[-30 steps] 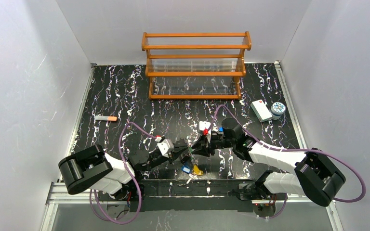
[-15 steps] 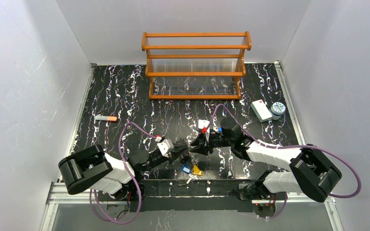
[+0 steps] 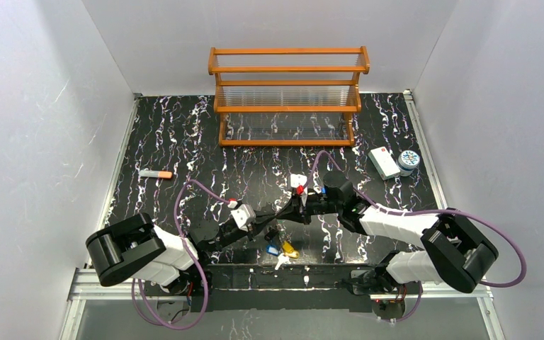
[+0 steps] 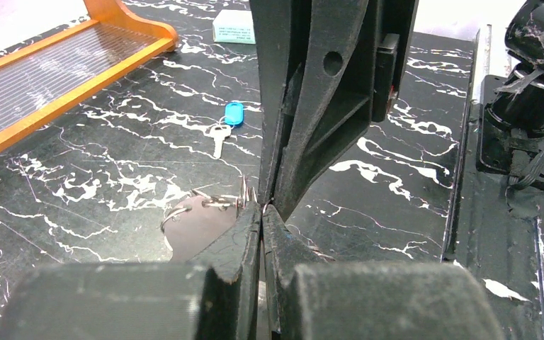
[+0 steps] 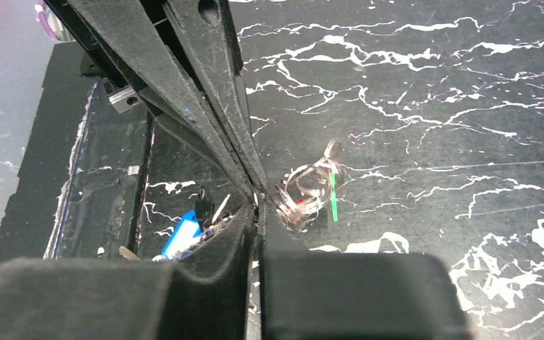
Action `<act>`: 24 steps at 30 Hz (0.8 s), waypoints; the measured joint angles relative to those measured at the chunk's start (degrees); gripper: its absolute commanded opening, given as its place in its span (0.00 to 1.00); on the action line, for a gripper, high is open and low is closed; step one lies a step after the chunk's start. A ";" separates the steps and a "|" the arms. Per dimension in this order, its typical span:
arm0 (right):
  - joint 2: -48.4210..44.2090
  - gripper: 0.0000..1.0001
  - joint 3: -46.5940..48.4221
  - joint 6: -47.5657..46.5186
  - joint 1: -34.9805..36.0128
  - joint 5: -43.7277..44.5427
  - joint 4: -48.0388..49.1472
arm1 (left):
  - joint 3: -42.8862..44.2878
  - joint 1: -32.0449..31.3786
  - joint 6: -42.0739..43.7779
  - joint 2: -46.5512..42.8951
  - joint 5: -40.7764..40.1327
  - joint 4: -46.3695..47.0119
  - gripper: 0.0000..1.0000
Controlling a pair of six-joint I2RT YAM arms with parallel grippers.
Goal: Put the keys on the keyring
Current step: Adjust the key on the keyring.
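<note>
- The left gripper (image 4: 262,212) and the right gripper (image 5: 257,209) meet tip to tip, low over the table (image 3: 184,142), each with its fingers pressed together
- The keyring (image 5: 310,185) sits blurred right at those tips; I can't tell if either pair nips its wire
- Green and red show in that blur, unclear whether threaded
- A blue key (image 4: 232,113) lies loose, well apart; another blue one (image 3: 275,249) and a yellow key (image 3: 290,249) lie near the table edge between the arms
- Most threading looks undone

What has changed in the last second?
The right gripper edged toward the far side, its arm swinging left, jaws shut. The left gripper stayed shut, tip to tip with it at the keyring. The loose keys look unmoved.
</note>
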 measured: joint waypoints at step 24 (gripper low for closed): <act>4.50 0.01 16.20 -15.37 -0.04 9.49 -36.24 | 0.20 0.31 8.26 -9.31 -0.44 -6.62 0.38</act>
